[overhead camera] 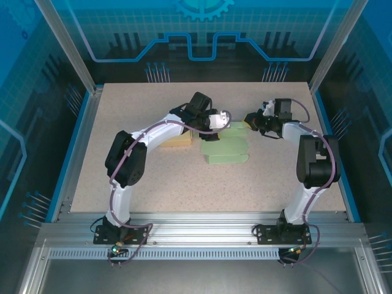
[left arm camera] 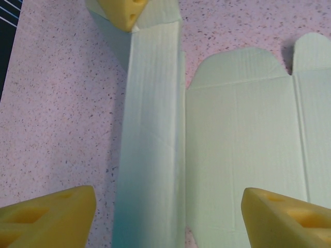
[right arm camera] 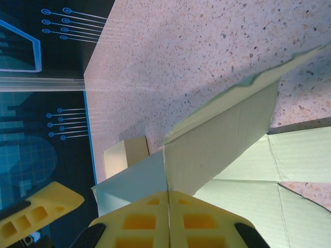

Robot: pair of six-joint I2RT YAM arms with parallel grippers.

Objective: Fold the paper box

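Observation:
The pale green paper box (overhead camera: 225, 150) lies mostly flat at the middle of the table. One long side panel (left arm camera: 152, 129) stands raised. My left gripper (left arm camera: 168, 217) is open. Its yellow fingertips (left arm camera: 46, 217) straddle the raised panel without touching it. Seen from above, the left gripper (overhead camera: 223, 117) hovers at the box's far edge. My right gripper (right arm camera: 168, 199) is shut on the thin edge of a lifted flap (right arm camera: 227, 139) at the box's far end. In the top view the right gripper (overhead camera: 248, 118) sits just right of the left one. A right finger (left arm camera: 124, 13) shows at the panel's far end.
A tan block (overhead camera: 179, 140) lies left of the box, under the left forearm, and also appears beyond the flap as the tan block (right arm camera: 126, 152). The speckled table (overhead camera: 184, 184) has blue rims at both sides and open room toward the near edge.

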